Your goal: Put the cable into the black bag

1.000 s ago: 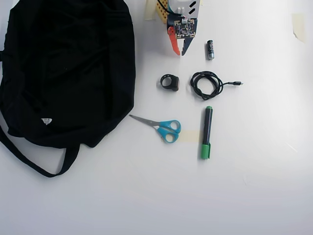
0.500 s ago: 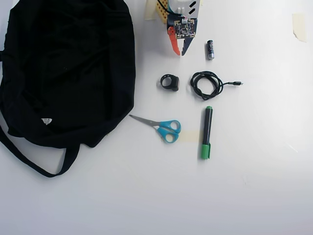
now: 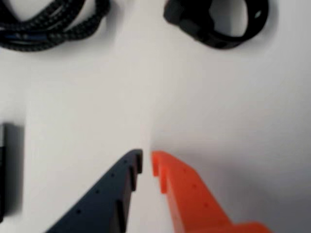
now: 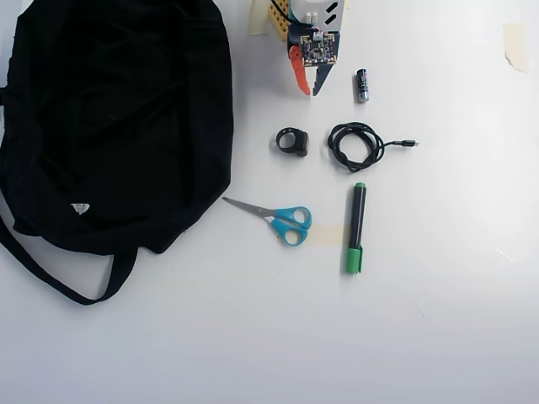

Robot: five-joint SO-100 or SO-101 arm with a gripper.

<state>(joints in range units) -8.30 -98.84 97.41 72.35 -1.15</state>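
In the overhead view the cable [image 4: 331,141] lies as a small loose black coil right of centre, its plug pointing right. The black bag [image 4: 118,126] fills the upper left, with its strap trailing toward the bottom edge. My gripper [image 4: 310,90] hangs at the top centre, above the cable and a little to its left, clear of it. The wrist view shows the dark and orange fingers of the gripper [image 3: 146,156] almost touching, with nothing between them. Part of the cable [image 3: 43,26] shows at that view's top left.
A black ring-shaped object [image 4: 292,141] [image 3: 194,24] lies just left of the cable. A small battery [image 4: 362,85] sits right of the gripper. Blue-handled scissors [image 4: 282,220] and a black-and-green marker [image 4: 357,223] lie below. Tape [image 4: 514,42] is stuck at the top right.
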